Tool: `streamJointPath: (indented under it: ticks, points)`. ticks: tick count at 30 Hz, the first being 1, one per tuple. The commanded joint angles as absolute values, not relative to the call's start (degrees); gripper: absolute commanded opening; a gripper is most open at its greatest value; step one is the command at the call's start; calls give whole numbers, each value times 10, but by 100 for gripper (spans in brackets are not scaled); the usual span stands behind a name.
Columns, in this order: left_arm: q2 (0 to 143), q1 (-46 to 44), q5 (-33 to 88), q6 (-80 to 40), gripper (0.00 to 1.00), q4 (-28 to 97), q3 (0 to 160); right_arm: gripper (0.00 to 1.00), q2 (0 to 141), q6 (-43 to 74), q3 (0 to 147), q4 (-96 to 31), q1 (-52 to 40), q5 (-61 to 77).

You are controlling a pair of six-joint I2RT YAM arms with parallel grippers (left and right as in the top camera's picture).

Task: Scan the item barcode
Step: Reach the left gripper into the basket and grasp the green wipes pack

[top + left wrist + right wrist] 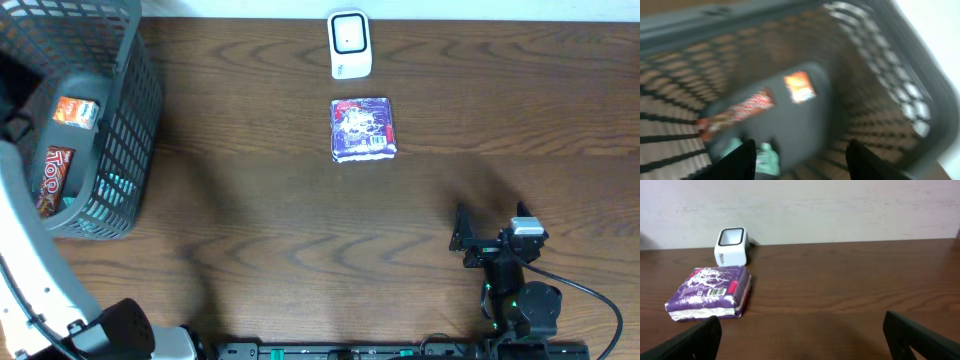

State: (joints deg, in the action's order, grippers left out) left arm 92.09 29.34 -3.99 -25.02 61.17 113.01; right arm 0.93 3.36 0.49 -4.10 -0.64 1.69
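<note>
Left hand (799,156) over basket (900,90) of snacks (799,86)

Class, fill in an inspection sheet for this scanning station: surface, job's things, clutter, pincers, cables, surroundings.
Surface: brown wooden table.
Job's things: purple packet lies flat with its barcode on the top face, close to the white scanner but not touching it.
Clutter: grey mesh basket at the table's left end, holding a snack bar, an orange packet and a teal item.
Pincers: left pincer open and empty above the basket's inside; right pincer open and empty, low, facing the back wall.
Cables: black cable loops by the right arm's base.
Surroundings: pale wall behind the table.
</note>
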Motion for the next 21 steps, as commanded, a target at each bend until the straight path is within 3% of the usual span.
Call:
streamJointPath:
  ticks: [1, 14, 17, 21]
  points:
    - [938, 326, -74, -240, 58, 628, 1135, 99, 8, 27, 3, -43, -5, 16]
    - [1031, 340, 15, -290, 57, 707, 1134, 99, 8, 27, 3, -43, -5, 16]
    - [1057, 340, 15, -290, 50, 711, 1129, 99, 8, 27, 3, -43, -5, 16]
    - [1092, 340, 15, -291, 49, 736, 1127, 99, 8, 27, 3, -43, -5, 16]
